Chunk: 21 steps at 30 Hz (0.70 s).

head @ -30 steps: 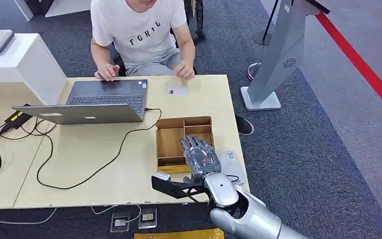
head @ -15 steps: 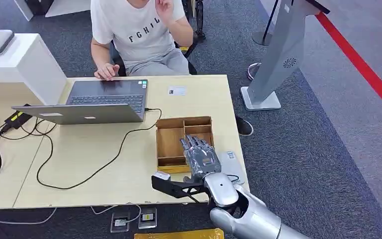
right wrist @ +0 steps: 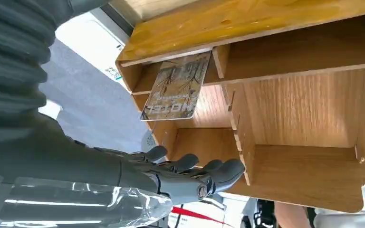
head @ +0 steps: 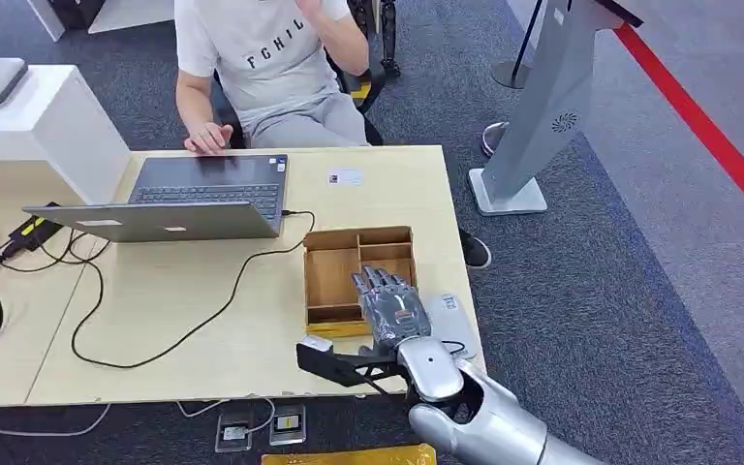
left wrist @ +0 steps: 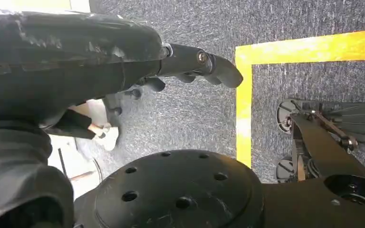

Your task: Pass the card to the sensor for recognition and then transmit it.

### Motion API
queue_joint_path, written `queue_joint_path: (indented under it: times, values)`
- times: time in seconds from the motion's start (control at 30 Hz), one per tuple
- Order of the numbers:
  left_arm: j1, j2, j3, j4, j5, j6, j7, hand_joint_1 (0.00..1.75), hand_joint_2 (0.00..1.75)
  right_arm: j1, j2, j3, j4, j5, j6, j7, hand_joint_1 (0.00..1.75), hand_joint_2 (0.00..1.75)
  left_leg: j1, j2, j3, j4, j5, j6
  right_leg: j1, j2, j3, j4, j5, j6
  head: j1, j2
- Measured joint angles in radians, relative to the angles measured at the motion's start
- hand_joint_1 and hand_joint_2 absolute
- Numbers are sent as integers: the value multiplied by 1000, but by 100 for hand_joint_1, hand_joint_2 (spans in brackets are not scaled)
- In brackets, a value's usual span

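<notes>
Leaning in box compartment, card (right wrist: 176,86) sits beyond empty right robot hand (right wrist: 190,173).

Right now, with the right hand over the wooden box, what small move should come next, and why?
Probably lower the right hand and curl its fingers toward the card. The card leans inside a compartment of the wooden box, and the hand hovers open above the box with nothing held. The card must be gripped before the sensor beside the box can read it.
</notes>
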<state>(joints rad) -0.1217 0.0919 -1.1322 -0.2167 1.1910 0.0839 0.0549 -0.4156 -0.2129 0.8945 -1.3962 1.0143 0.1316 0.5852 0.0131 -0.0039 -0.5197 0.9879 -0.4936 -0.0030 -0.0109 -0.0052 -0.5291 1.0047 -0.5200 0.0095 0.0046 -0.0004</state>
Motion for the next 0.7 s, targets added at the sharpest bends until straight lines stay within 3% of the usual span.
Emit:
queue_joint_path:
  times: [0.13, 0.17, 0.2, 0.7]
  values:
    - [0, 0, 0, 0, 0, 0, 0, 0, 0, -1, 0, 4, 6, -3, 0, 0, 0, 175, 0, 0, 0, 0, 0, 0, 0, 0, 0, 0, 0, 0, 0, 0]
    - [0, 0, 0, 0, 0, 0, 0, 0, 0, -2, 0, 5, 6, -3, 0, 0, 162, 175, 0, 0, 0, 0, 0, 0, 0, 0, 0, 0, 0, 0, 0, 0]
    - [0, 0, 0, 0, 0, 0, 0, 0, 0, -2, 0, 5, 6, -3, 0, 0, 175, 175, 0, 0, 0, 0, 0, 0, 0, 0, 0, 0, 0, 0, 0, 0]
    - [0, 0, 0, 0, -2, 0, 3, 0, 0, -4, 0, 8, 13, 9, -21, 0, 175, 175, 0, 0, 0, 0, 0, 0, 0, 0, 0, 0, 0, 0, 0, 0]
